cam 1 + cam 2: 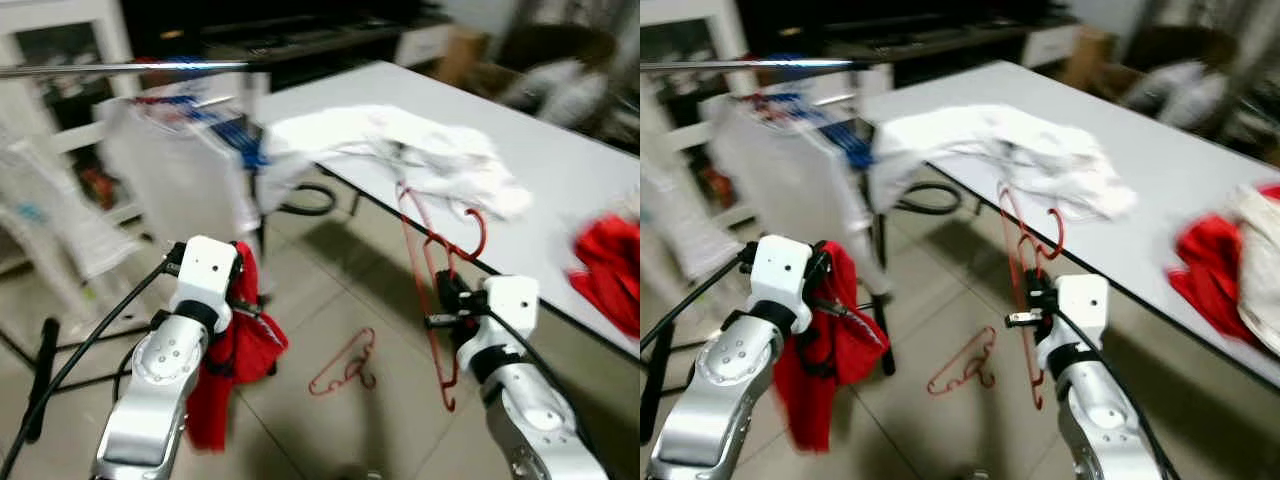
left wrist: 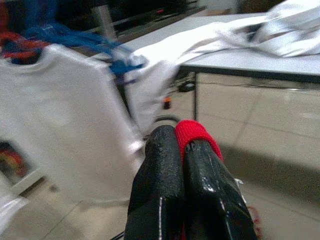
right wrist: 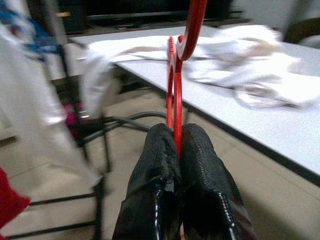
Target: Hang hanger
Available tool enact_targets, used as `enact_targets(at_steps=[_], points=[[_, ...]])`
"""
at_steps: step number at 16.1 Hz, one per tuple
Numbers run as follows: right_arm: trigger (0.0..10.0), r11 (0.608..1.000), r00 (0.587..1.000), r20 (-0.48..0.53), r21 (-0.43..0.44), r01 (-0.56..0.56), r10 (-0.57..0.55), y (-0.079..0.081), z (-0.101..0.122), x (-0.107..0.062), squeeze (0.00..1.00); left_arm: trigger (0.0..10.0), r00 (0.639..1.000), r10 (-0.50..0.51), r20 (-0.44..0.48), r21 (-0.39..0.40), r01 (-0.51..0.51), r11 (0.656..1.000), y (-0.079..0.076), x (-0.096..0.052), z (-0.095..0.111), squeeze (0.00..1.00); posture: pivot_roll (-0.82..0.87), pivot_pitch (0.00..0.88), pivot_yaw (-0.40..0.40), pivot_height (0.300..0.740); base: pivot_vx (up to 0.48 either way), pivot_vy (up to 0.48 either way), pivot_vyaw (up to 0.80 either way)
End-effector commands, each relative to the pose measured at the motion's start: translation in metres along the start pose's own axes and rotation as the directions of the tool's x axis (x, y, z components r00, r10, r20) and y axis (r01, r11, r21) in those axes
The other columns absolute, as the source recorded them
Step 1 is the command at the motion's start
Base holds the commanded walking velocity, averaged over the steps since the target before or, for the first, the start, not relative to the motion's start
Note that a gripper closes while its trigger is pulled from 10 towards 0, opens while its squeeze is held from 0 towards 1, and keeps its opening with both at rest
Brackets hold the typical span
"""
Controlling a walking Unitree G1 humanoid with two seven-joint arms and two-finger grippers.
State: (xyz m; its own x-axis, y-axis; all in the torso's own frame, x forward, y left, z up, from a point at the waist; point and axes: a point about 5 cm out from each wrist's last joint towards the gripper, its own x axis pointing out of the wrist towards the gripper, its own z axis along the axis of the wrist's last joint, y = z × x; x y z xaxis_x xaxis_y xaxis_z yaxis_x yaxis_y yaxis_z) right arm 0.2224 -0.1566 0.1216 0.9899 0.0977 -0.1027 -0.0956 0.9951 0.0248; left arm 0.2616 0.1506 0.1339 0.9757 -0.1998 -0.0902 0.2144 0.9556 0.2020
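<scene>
The red hanger point(image 3: 173, 95) stands upright in my right gripper point(image 3: 176, 145), whose jaws are clamped on its wire; its hook point(image 1: 478, 232) rises level with the near edge of the white desk point(image 1: 560, 160). My left gripper point(image 2: 181, 150) has its jaws pressed together on a red garment point(image 1: 232, 350) that hangs below my left arm. A second red hanger point(image 1: 345, 368) lies on the tiled floor point(image 1: 330, 290) between my arms. White clothes point(image 1: 420, 150) are heaped on the desk, with red cloth point(image 1: 610, 270) to the right. A white shirt point(image 2: 65, 115) hangs from the rack rail point(image 1: 120, 68) at left.
</scene>
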Motion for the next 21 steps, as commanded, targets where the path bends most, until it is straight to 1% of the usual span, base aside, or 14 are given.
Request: enact_targets(at_steps=[1,3,6,10,14,16,17,19,20,21], points=[[10.0,1.000,0.999,0.017,-0.013,0.028,-0.027,-0.003,0.003,-0.001,0.00,10.0,0.999,-0.020,0.032,0.021,0.020,1.000,-0.003,0.000,0.006,0.00,0.01,0.000,-0.034,0.740,0.000,0.000,-0.80],[10.0,0.997,0.998,-0.009,-0.049,0.064,-0.064,-0.008,-0.002,-0.002,0.00,10.0,0.999,-0.026,0.038,0.031,0.025,0.999,-0.006,0.003,0.008,0.00,0.00,0.000,-0.024,0.740,0.000,0.000,-0.80],[10.0,0.996,0.995,-0.064,-0.060,0.067,-0.071,-0.007,-0.009,-0.004,0.00,10.0,0.999,-0.030,0.044,0.032,0.028,0.999,-0.006,0.006,0.009,0.00,-0.01,0.000,-0.017,0.740,0.000,0.000,-0.80],[10.0,0.994,0.990,-0.097,-0.053,0.094,-0.098,-0.008,-0.015,-0.007,0.00,10.0,0.998,-0.037,0.051,0.024,0.036,0.999,-0.006,0.009,0.010,0.00,-0.02,0.000,0.005,0.740,0.000,0.000,-0.80],[10.0,0.992,0.987,-0.109,-0.057,0.112,-0.118,-0.010,-0.017,-0.012,0.00,10.0,0.997,-0.058,0.048,0.027,0.057,0.998,-0.005,0.016,0.010,0.00,-0.04,0.000,0.035,0.740,0.000,0.332,-0.80],[10.0,0.993,0.988,-0.109,-0.067,0.101,-0.108,-0.010,-0.016,-0.012,0.00,10.0,0.997,-0.062,0.050,0.028,0.060,0.998,-0.005,0.016,0.011,0.00,-0.04,0.000,0.034,0.740,0.000,0.334,-0.80],[10.0,0.993,0.991,-0.098,-0.088,0.080,-0.088,-0.010,-0.014,-0.010,0.00,10.0,0.997,-0.054,0.056,0.051,0.051,0.997,-0.004,0.015,0.011,0.00,-0.04,0.000,0.028,0.740,0.000,0.000,0.00],[10.0,0.992,0.994,-0.085,-0.118,0.051,-0.061,-0.009,-0.011,-0.008,0.00,10.0,0.998,-0.036,0.044,0.067,0.033,0.997,-0.002,0.014,0.009,0.00,-0.03,0.000,0.024,0.740,0.000,-0.446,0.00],[10.0,0.991,0.996,-0.084,-0.129,0.029,-0.040,-0.007,-0.010,-0.006,0.00,10.0,0.999,-0.015,0.038,0.056,0.013,0.998,-0.001,0.013,0.008,0.00,-0.03,0.000,0.016,0.740,0.000,-0.480,0.00],[10.0,0.990,0.998,-0.069,-0.141,0.002,-0.012,-0.005,-0.007,-0.004,0.00,10.0,0.999,0.000,0.033,0.021,-0.001,1.000,0.001,0.012,0.008,0.00,-0.02,0.000,0.004,0.740,0.000,0.000,0.00]])
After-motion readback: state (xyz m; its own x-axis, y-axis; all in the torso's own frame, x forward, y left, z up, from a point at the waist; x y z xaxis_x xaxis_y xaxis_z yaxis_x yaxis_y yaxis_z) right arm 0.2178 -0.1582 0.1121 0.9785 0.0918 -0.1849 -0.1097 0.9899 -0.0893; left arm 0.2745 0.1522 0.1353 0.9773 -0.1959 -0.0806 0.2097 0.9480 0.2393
